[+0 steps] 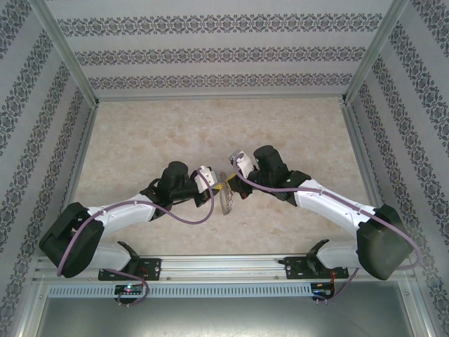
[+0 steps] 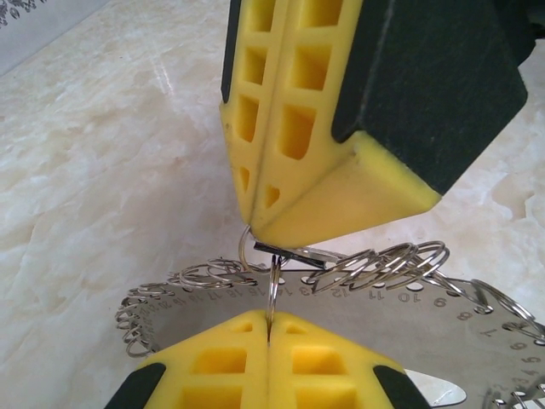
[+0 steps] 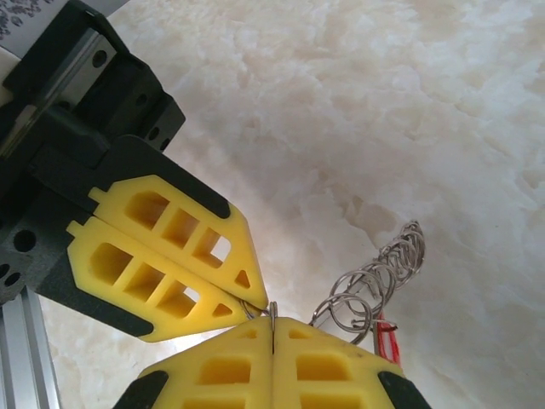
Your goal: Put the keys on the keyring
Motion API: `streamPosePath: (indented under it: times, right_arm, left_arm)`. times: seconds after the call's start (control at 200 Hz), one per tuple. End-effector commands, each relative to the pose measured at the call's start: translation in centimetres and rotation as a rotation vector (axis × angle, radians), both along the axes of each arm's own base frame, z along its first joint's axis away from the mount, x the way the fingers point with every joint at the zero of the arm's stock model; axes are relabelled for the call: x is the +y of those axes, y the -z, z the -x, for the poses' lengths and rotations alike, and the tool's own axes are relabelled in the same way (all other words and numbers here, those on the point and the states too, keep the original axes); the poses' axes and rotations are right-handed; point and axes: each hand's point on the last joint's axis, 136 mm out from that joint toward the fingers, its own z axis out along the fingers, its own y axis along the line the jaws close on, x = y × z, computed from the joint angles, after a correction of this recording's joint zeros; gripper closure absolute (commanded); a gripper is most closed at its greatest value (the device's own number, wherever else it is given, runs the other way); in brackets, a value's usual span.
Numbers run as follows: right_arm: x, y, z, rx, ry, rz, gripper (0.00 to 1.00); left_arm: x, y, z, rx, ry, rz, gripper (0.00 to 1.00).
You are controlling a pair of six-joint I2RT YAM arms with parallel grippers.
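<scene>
Top view: both arms meet mid-frame over the keyring [image 1: 225, 200], lower centre of the glossy marbled table [image 1: 210, 119]. Left wrist view adds detail: a flat silvery plate stamped with numbers, edged with thin wire rings. Left gripper [image 2: 269, 324], yellow latticed fingers, is pinched on one upright ring. Right gripper [image 2: 255, 223] is closed just above; can't tell on what. Right wrist view adds a red-tagged key [image 3: 387, 341], lower right.
</scene>
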Motion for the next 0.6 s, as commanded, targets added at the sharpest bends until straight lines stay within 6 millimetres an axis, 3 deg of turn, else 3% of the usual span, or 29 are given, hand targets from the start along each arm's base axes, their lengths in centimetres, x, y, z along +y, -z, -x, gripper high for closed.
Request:
streamPosePath:
  times: [0.0, 0.27, 0.595]
  right_arm:
    - [-0.7, -0.2, -0.4, -0.021, 0.038, 0.011, 1.00]
    - [-1.0, 0.1, -0.5, -0.018, 0.051, 0.016, 1.00]
    - [0.4, -1.5, 0.1, -0.032, -0.014, -0.032, 1.00]
  left_arm:
    - [-0.2, -0.6, 0.1, -0.023, -0.006, 0.033, 1.00]
    - [0.0, -0.7, -0.1, -0.027, -0.038, 0.078, 1.00]
    - [0.0, -0.8, -0.4, -0.037, -0.045, 0.079, 1.00]
